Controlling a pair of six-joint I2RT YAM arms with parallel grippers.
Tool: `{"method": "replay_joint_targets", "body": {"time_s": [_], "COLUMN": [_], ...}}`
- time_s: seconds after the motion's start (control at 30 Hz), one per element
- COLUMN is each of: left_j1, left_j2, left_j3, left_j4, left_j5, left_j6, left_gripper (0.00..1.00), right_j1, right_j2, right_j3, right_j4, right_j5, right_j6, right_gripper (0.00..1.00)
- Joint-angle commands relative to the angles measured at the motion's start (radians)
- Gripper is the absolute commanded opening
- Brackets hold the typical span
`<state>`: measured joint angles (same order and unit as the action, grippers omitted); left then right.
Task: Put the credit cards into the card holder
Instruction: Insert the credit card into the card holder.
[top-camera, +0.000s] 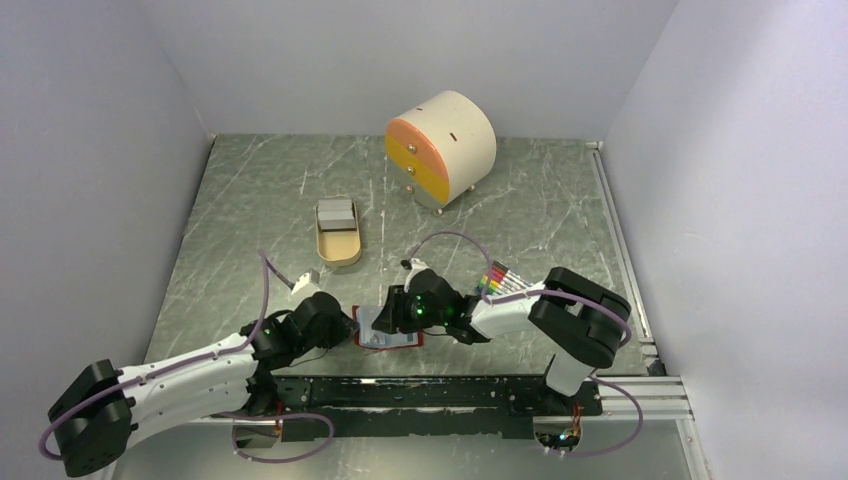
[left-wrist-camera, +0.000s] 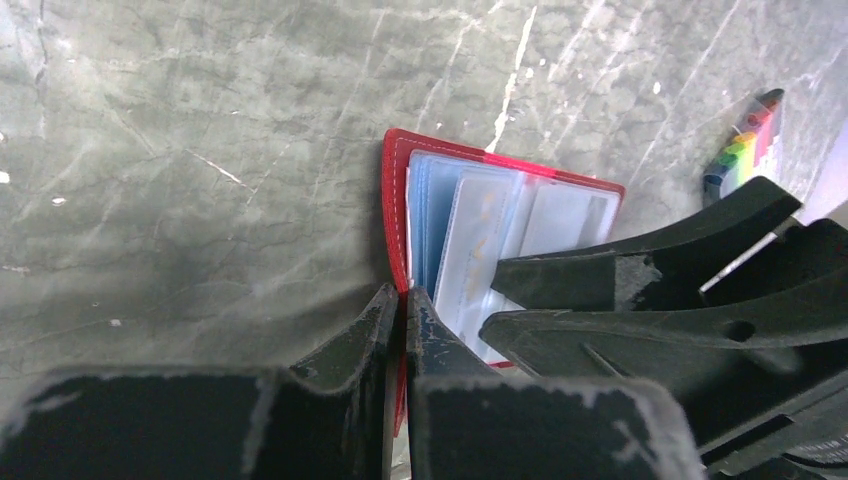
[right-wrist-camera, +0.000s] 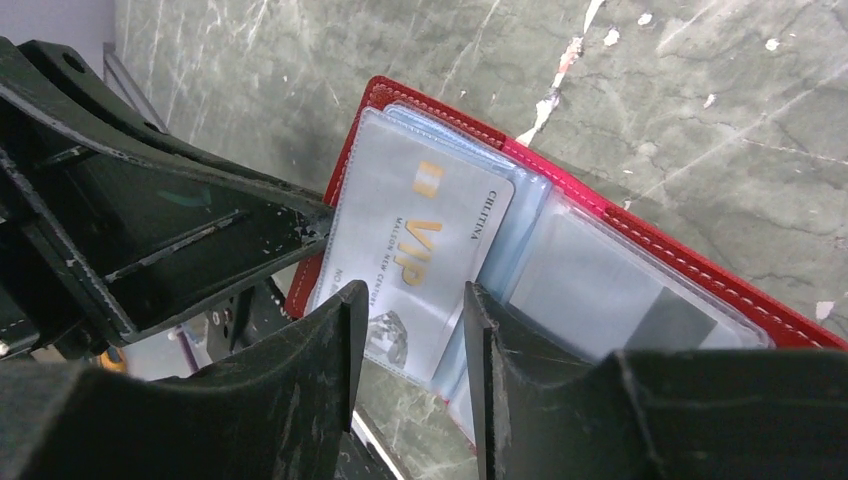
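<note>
Top external view: the red card holder (top-camera: 388, 340) lies open on the grey marble table (top-camera: 250, 200) between the two arms. The left gripper (top-camera: 348, 325) is at its left edge and the right gripper (top-camera: 395, 312) is over its upper side. Beyond the card holder, up and to the left, a tan oval tray (top-camera: 340, 258) holds a few silver-grey credit cards (top-camera: 336, 213). A bundle of rainbow sticks (top-camera: 497, 278) lies just right of the card holder, and a round cream drawer cabinet (top-camera: 440, 148) stands far behind it

Left wrist view: the left gripper (left-wrist-camera: 403, 305) is pinched tight on the card holder's (left-wrist-camera: 395, 170) red edge, with the pale blue pockets fanned out to the right of that edge

Right wrist view: a silver card (right-wrist-camera: 420, 220) marked VIP sits in a clear sleeve on the card holder's (right-wrist-camera: 650, 240) left half. The right gripper (right-wrist-camera: 412, 295) hangs over the card's lower end, its jaws a narrow way apart, and the card shows through the gap. Whether the fingers (right-wrist-camera: 335, 350) touch the sleeve cannot be told
</note>
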<state>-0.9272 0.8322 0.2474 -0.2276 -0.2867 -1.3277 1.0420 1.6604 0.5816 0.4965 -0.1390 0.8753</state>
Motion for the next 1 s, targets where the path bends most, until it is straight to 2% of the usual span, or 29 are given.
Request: {"method": "replay_joint_targets", "body": {"time_s": [0.0,0.27,0.57,0.83,0.97], "left_j1": [-0.01,-0.01,-0.011,-0.012,-0.013], "left_j2": [-0.04,-0.079,0.013,-0.007,-0.005], "left_j3": [-0.006,-0.029,0.011,-0.006,-0.011], "left_j4": [0.079,0.176,0.2,0.216,0.225], "left_j5": [0.03,0.064,0.096,0.098,0.107], "left_j6": [0.022,0.07,0.102,0.096,0.097], "left_gripper": [0.09,0.09,0.09,0.09,0.09], "right_j1": [0.009,0.007,-0.01,-0.015,-0.025], "right_j2": [0.016,0.029,0.018,0.01,0.031], "right_j3": [0.027,0.013,-0.027,-0.029,-0.048], "right_j4": [0.043,0.128,0.221,0.167,0.234], "right_j5": [-0.045,-0.088,-0.096,-0.027,-0.061], "right_j6": [-0.015,-0.005,0.058,0.088,0.133], "right_gripper": [0.45,0.56,0.7,0.64,0.68]}}
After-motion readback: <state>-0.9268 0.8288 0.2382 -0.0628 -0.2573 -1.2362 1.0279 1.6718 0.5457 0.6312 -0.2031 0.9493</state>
